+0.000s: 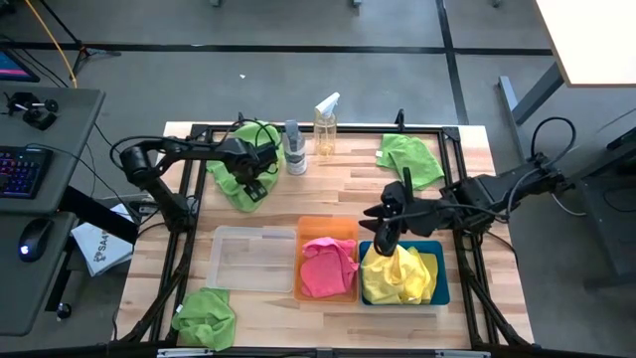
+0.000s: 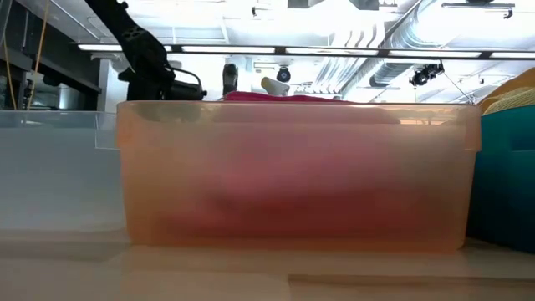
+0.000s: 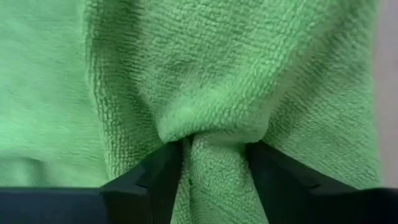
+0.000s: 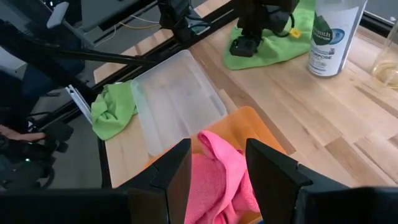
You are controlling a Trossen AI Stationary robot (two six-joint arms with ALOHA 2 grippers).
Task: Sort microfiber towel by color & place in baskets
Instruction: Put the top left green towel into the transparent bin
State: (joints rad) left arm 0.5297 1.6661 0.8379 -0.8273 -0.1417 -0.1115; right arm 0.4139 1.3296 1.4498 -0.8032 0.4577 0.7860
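My left gripper (image 1: pixel 254 185) stands at the table's far left over a green towel (image 1: pixel 235 187) and is closing on it. My right gripper (image 1: pixel 384 239) hangs open above the yellow towel (image 1: pixel 399 276), which lies in the dark blue bin (image 1: pixel 440 288); its fingers (image 4: pixel 177 171) stand apart with nothing between them. A pink towel (image 1: pixel 326 267) lies in the orange bin (image 1: pixel 318 227). The clear bin (image 1: pixel 250 261) holds nothing. One more green towel (image 1: pixel 206 316) lies at the near left corner, another (image 1: pixel 411 159) at the far right. My left gripper is closing on a raised fold of the green towel (image 3: pixel 214 140) between its two fingers (image 3: pixel 163 171). It comes from above, pointing down. The cloth bunches into creases between the fingers, and the rest of the towel (image 4: pixel 273 53) lies spread on the table.
Two spray bottles (image 1: pixel 294 149) (image 1: pixel 326 124) stand at the far edge between the arms. The three bins sit side by side along the near edge. A black frame rail (image 1: pixel 298 129) borders the table. Bare wood lies in the middle (image 1: pixel 328 194).
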